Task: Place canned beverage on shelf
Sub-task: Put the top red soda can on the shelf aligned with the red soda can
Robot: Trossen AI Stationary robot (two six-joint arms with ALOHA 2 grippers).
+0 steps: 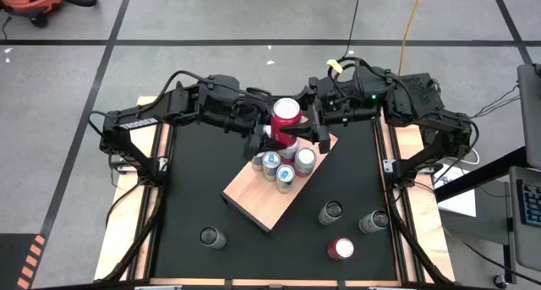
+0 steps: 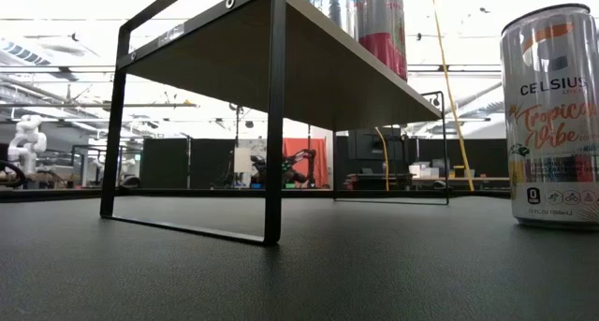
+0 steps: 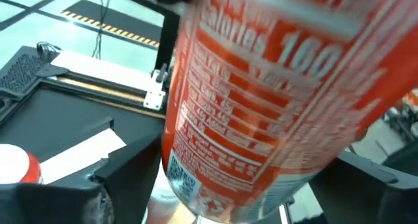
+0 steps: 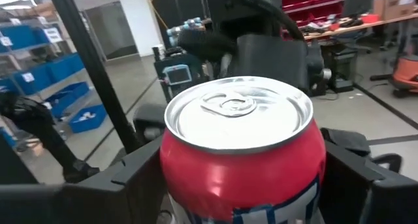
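the red can is up in the air above the far end of the shelf, caught between both arms where they meet over the middle of the table. the right gripper has its fingers on either side of the can's body, pinching it just under the silver top; in the right wrist view the can stands upright with its pull tab facing up. the left gripper is right at the can's other side, and the can's label fills the left wrist view; whether its fingers are pressing the can or spread off it i cannot tell.

the shelf, a tan wooden board on a black frame, sits at an angle on the black table. several cans stand bunched at its far end, right below the held one. four more cans stand on the table off the shelf, three near the right edge and one at the near left.
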